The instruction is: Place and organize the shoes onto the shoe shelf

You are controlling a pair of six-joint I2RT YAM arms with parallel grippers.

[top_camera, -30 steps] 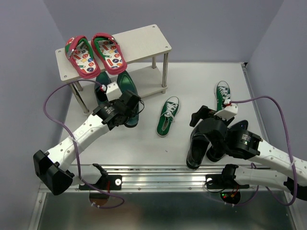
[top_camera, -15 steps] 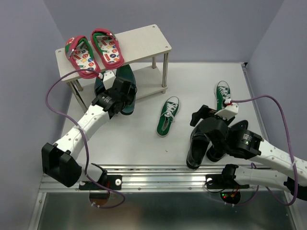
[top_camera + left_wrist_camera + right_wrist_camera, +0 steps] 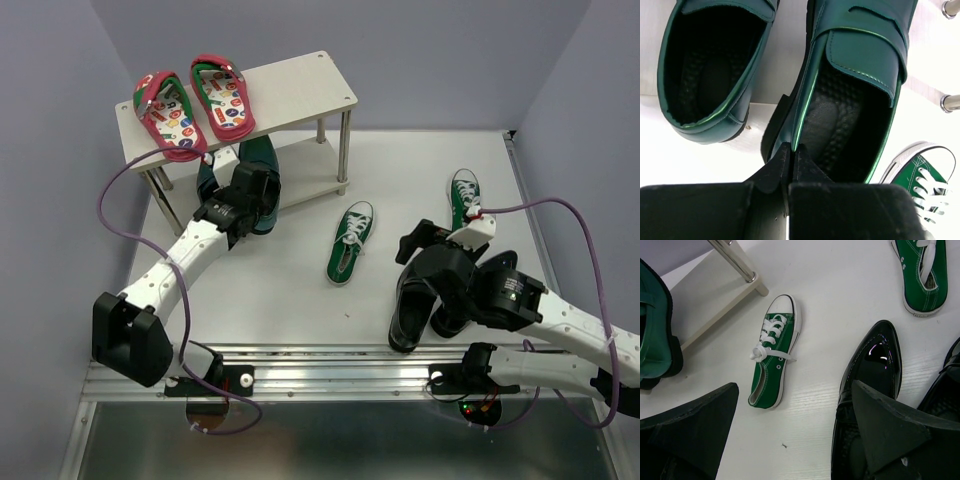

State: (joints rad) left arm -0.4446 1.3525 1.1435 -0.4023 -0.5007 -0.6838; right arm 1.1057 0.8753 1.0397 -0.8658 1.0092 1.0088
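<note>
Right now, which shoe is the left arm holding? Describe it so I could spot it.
Start at the off-white two-tier shelf at the back left. Two glossy teal shoes lie on its lower board; the held shoe is nearer the shelf's middle, its heel rim pinched in the left gripper.

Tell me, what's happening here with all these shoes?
Two robot arms are tidying shoes onto a small shelf. The left claw is pinched shut on the rear rim of a teal dress shoe, which sits partly on the lower board beside its mate. The right claw hangs open over the black dress shoes on the table. Two green sneakers lie loose there; red flip-flops sit on top.
</note>
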